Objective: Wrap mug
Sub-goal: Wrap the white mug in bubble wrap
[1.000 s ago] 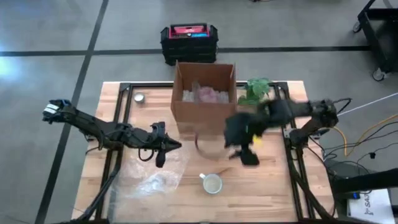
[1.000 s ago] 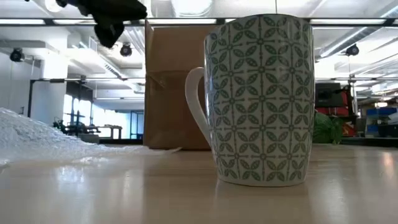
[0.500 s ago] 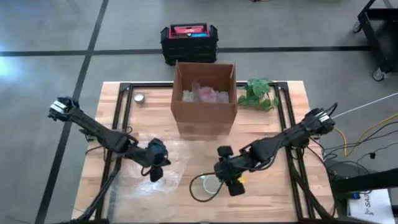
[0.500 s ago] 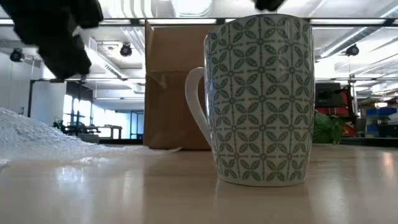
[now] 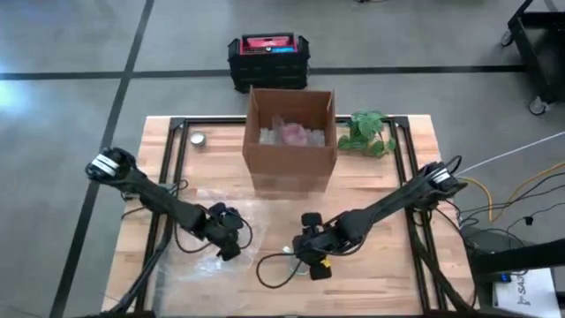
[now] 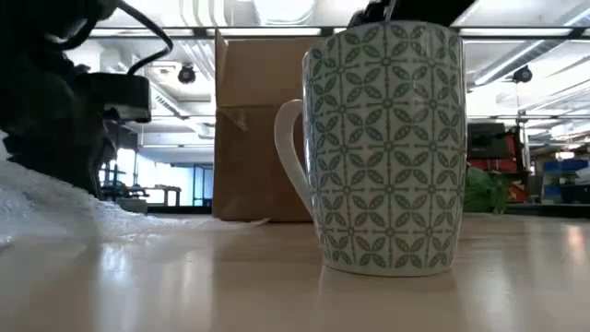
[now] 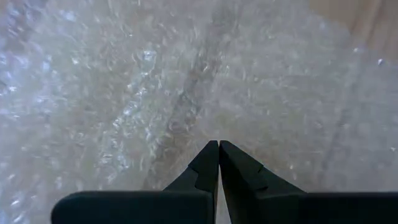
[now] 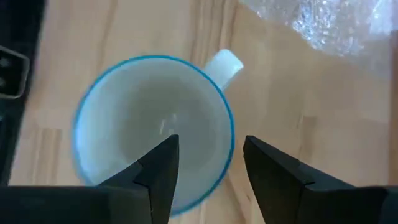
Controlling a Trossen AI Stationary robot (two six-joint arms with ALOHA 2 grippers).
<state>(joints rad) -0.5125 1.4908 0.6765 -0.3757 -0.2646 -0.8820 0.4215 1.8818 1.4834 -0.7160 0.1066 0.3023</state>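
The mug (image 6: 387, 148), white with a green leaf pattern, stands upright on the wooden table near its front edge; the right wrist view looks down into its mouth (image 8: 155, 124), handle (image 8: 222, 65) pointing away. My right gripper (image 8: 208, 146) hovers open above it, one finger over the inside and one outside the rim beside the handle. A crumpled sheet of clear bubble wrap (image 5: 199, 256) lies flat on the table to the mug's left. My left gripper (image 7: 219, 144) is shut, pointing down at the wrap (image 7: 186, 81). My left gripper's shut fingertips point down at the middle of the bubble wrap (image 7: 214, 127). Nothing shows between them, and I cannot tell whether they touch the sheet.
An open cardboard box (image 5: 291, 137) stands at the table's far middle, with a green plant (image 5: 369, 131) to its right and a small round tin (image 5: 198, 139) to its left. A black and red case (image 5: 268, 57) sits on the floor beyond. A cable loop (image 5: 269, 269) hangs beside the mug.
My right gripper has swung from beside the box toward the table's near edge and come down over the mug. My left gripper has moved toward the near edge and down onto the bubble wrap. The mug has stayed in place.
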